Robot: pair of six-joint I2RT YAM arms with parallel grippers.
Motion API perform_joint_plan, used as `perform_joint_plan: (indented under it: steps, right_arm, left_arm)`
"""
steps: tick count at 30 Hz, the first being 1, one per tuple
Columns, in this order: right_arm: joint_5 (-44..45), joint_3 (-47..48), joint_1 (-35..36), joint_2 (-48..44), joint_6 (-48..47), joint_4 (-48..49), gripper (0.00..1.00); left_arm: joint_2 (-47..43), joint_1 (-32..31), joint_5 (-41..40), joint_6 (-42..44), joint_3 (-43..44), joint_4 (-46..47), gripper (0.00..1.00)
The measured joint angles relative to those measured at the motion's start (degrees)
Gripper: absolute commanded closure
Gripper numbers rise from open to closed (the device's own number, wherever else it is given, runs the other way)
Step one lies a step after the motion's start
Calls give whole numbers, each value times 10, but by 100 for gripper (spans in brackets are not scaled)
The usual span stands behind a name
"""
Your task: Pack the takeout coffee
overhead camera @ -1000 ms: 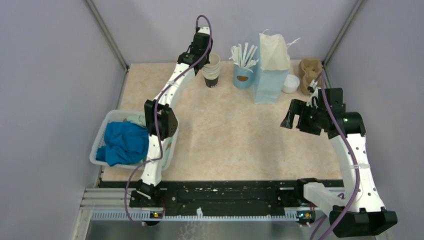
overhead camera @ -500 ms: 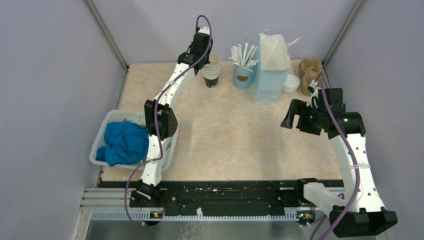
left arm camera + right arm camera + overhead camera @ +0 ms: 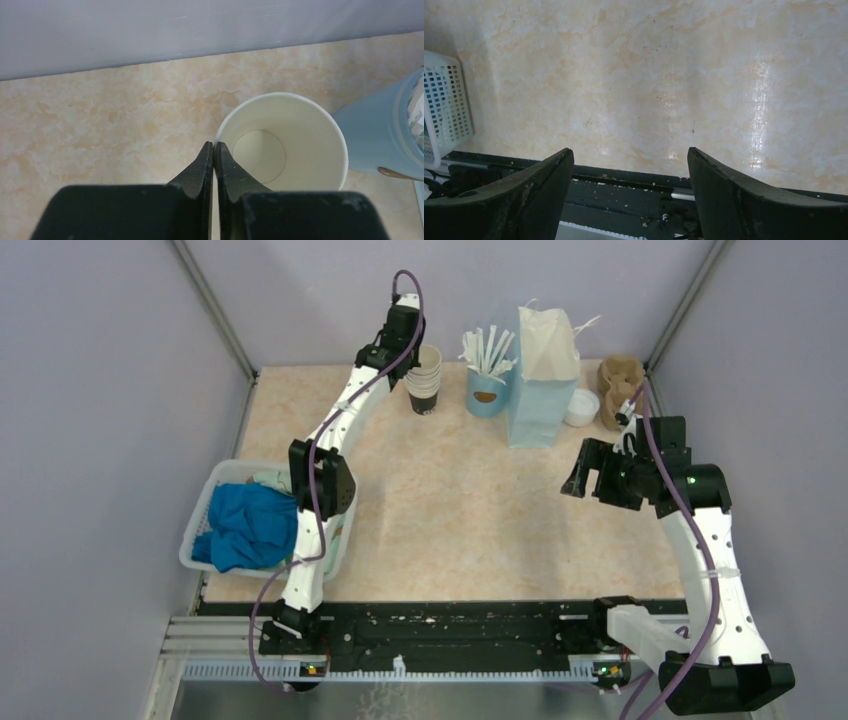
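Note:
The takeout coffee is out of view; no lidded cup shows in any view. A stack of lidless cream-and-black paper cups (image 3: 424, 380) stands at the back of the table. My left gripper (image 3: 412, 348) is at the top cup's left rim. In the left wrist view the jaws (image 3: 214, 145) are pinched together on that rim, one finger outside and one over the empty cup's inside (image 3: 282, 142). My right gripper (image 3: 592, 470) hangs open over bare table on the right, with nothing between its fingers (image 3: 629, 150).
A light blue cup of white sticks (image 3: 487, 390) and a light blue paper bag (image 3: 545, 370) stand right of the cups. White round lids (image 3: 581, 407) and a brown cardboard carrier (image 3: 618, 385) sit at the back right. A white basket (image 3: 222, 480) with blue cloth (image 3: 245, 525) sits left.
Neither arm has visibly moved in the top view.

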Motion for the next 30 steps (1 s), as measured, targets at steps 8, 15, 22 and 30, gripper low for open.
perform_joint_plan:
  steps: [8,15,22,30]
  right_arm:
    - [0,0,0,-1,1,0,16]
    - [-1,0,0,-2,1,0,16]
    - [-4,0,0,-16,4,0,16]
    - [-7,0,0,-28,9,0,16]
  left_arm:
    - [0,0,6,0,1,0,100]
    - [0,0,6,-1,1,0,100]
    - [-4,0,6,-13,1,-3,100]
    - [-29,3,7,-36,1,-10,100]
